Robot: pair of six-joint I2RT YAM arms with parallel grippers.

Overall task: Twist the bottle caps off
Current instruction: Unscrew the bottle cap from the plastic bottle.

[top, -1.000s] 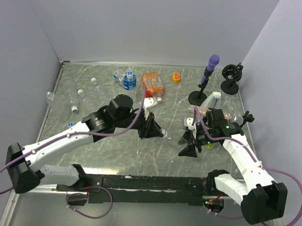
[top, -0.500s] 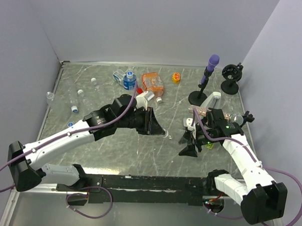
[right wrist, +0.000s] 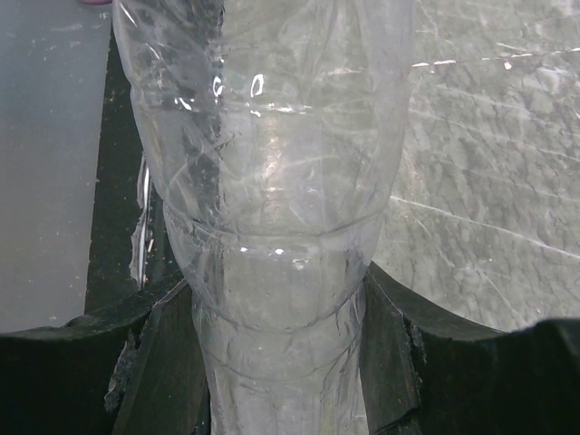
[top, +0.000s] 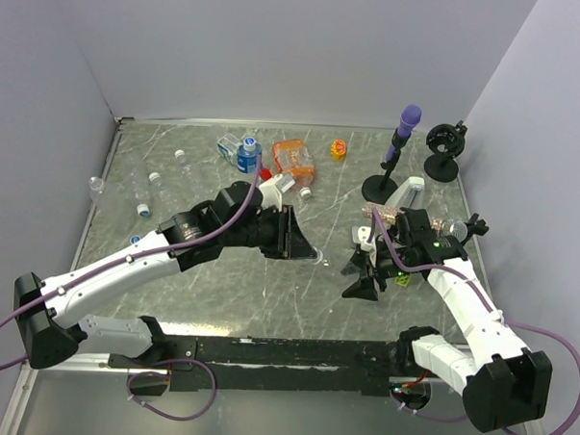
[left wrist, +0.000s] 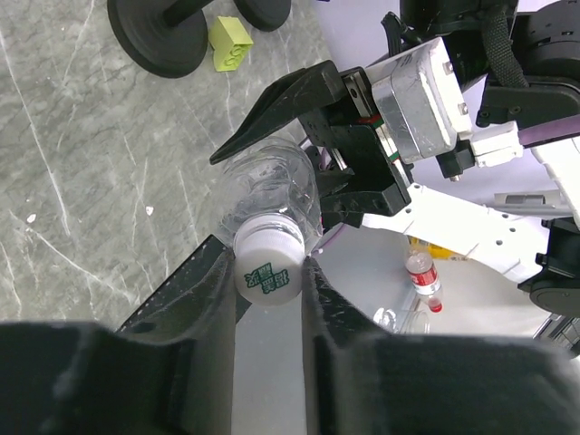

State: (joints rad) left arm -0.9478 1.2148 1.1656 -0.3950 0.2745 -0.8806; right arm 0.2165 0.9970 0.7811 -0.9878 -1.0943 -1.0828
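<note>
The right claw (right wrist: 276, 362) clamps the bottle (right wrist: 263, 181) over the desk (top: 267, 303), right of centre. Its cap (left wrist: 267, 269) points left into the narrow left claw (left wrist: 268, 276); whether that grips, I cannot tell. If loose, it would slip round the cap.

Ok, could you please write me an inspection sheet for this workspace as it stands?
Surface: grey marbled table; no spill seen.
Job's things: white cap on the clear bottle, between the two arms; small capped bottles and a blue-labelled bottle lie toward the far left.
Clutter: orange container, purple-topped black stand, second black stand, yellow-green block.
Grippers: right gripper shut on the clear bottle's body; left gripper flanks the white cap, grip uncertain.
Cables: purple cables run along both arms and loop near the bases.
Surroundings: plain pale walls; bottles, one red-labelled, beyond the table's edge.
</note>
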